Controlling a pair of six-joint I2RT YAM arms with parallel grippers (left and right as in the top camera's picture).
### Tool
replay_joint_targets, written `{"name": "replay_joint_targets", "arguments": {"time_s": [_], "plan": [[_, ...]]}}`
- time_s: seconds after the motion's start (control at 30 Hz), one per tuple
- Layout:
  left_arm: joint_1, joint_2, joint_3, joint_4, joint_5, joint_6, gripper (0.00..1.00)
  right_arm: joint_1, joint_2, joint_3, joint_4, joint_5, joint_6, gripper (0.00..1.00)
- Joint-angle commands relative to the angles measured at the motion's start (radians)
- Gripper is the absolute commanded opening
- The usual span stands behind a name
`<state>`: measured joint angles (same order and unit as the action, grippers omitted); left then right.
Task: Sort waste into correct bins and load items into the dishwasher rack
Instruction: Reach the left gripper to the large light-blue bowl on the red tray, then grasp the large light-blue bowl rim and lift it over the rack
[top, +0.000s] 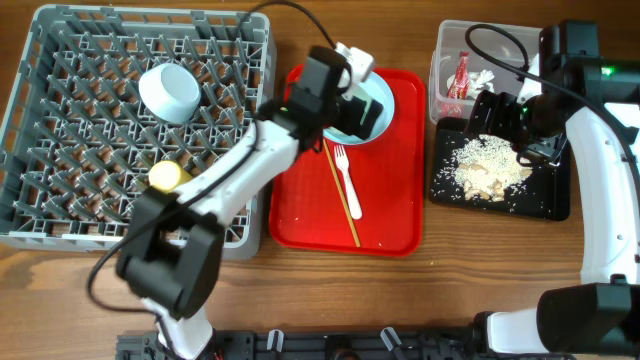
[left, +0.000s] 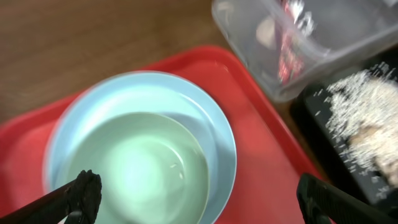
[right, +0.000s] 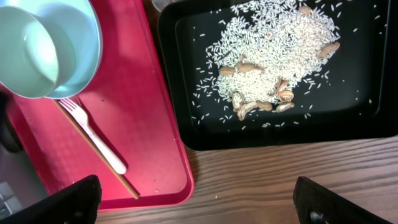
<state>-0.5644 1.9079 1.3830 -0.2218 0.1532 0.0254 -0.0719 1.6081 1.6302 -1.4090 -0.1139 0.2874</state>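
At far left, the grey dishwasher rack (top: 60, 215) is sitting on the wooden counter (top: 470, 270). A small pale blue dish (top: 168, 90) is resting among its pegs toward the back, and a yellow cup (top: 165, 176) is lying nearer the front.

Just beside the rack, the red serving tray (top: 310, 215) is carrying a pale blue plate (left: 214, 118) at its far end, with a pale green bowl (left: 143, 168) sitting inside it. The left hand (left: 199, 190) is hovering over this pair, its fingers (left: 84, 193) spread wide and gripping nothing. Nearer the front of the red tray, a white plastic fork (right: 96, 140) and a wooden chopstick (top: 348, 215) are lying side by side.

To the right, a clear plastic tub (top: 440, 50) is holding a red snack wrapper (top: 460, 78) and a crumpled white napkin (top: 485, 78). In front of it, the black tray (top: 545, 205) is holding food scraps (right: 261, 56), white grains mixed with beige pieces. The right hand (right: 196, 202) is hanging above the black tray, fingers spread apart and empty.
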Motion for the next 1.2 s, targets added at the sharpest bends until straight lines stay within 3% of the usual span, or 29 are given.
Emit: {"name": "replay_joint_targets", "arguments": {"time_s": [0.0,0.13,0.43,0.5,0.7,1.03,1.17], "plan": [[-0.016,0.106,0.011,0.012,-0.018,0.023,0.98,-0.001,-0.011,0.017,-0.002,0.011,0.007,1.0],[-0.016,0.161,0.011,-0.019,-0.061,0.023,0.87,-0.001,-0.011,0.017,-0.002,0.011,0.003,1.0],[-0.016,0.168,0.011,-0.107,-0.137,0.023,0.23,-0.001,-0.011,0.017,-0.002,0.011,0.001,1.0],[-0.016,0.168,0.011,-0.116,-0.137,0.023,0.15,0.0,-0.011,0.017,-0.002,0.01,0.001,1.0],[-0.016,0.168,0.011,-0.131,-0.137,0.023,0.04,-0.001,-0.011,0.017,-0.002,0.011,0.0,1.0],[-0.013,0.036,0.013,-0.13,-0.134,0.019,0.04,-0.001,-0.011,0.017,-0.002,0.011,0.0,1.0],[0.021,-0.082,0.013,-0.131,-0.037,0.014,0.04,-0.001,-0.011,0.017,-0.002,0.011,0.0,1.0]]}}
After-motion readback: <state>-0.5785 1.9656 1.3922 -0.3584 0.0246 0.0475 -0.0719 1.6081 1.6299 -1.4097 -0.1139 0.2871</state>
